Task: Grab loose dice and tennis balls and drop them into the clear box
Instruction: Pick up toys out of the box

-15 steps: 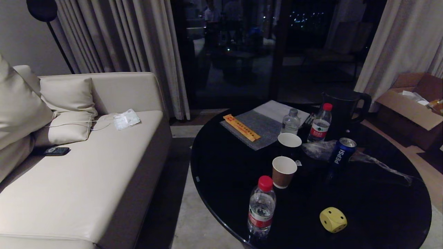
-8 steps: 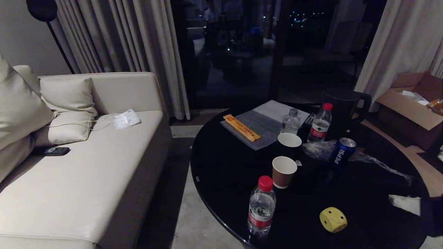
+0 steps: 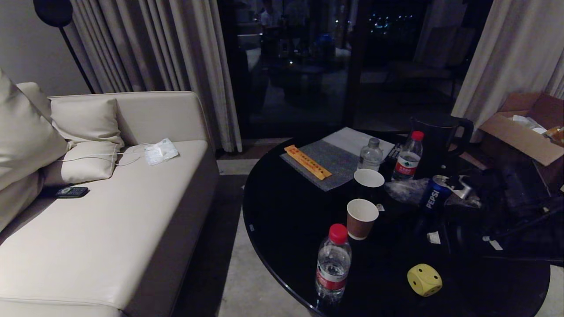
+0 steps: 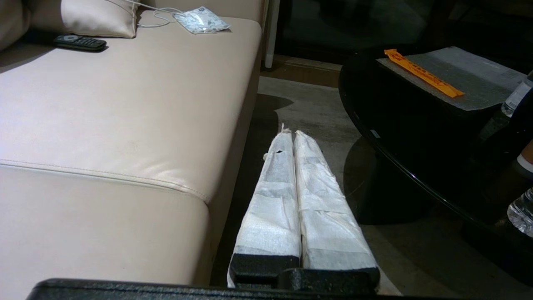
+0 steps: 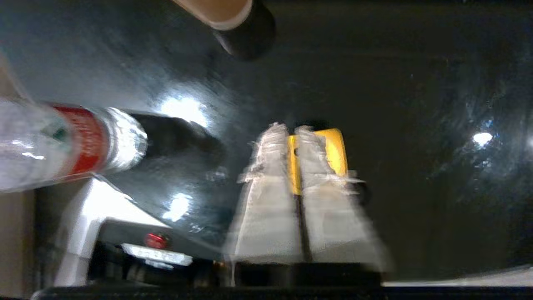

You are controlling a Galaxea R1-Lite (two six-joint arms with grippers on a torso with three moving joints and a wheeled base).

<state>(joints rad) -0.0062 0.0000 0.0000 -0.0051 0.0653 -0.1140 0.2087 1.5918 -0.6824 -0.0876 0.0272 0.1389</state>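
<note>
Yellow die (image 3: 424, 280), black-dotted, lying alone near the front edge of the round black desk (image 3: 286, 211), toward its right side. Well apart from the red-capped water bottle (image 3: 333, 264) by the same edge and from the brown paper cup (image 3: 361, 219) and Pepsi can (image 3: 434, 193) nearer the middle. Open ground all round it, so probably an easy first target.

Right gripper (image 5: 292, 129) out over the desk's right side, aimed at the die in the right wrist view, where yellow shows through the gap and beside one finger. Padded fingers (image 5: 270, 166) parted by only a thin slit, grasping nothing and not touching the die as far as the blur allows. Likely lined up this way to straddle the cube. Judged too narrow for it as set, so wider spreading needed before any descent.

Left gripper (image 4: 290, 134) parked low between the beige sofa (image 3: 110, 211) and the desk's left edge, fingers pressed together and empty, out of the working arm's way.

No tennis balls and no clear box in any view, so drop-off spot unknown. Soft, rounded die likely to squash or roll under an off-centre pinch, hence the centred approach.
</note>
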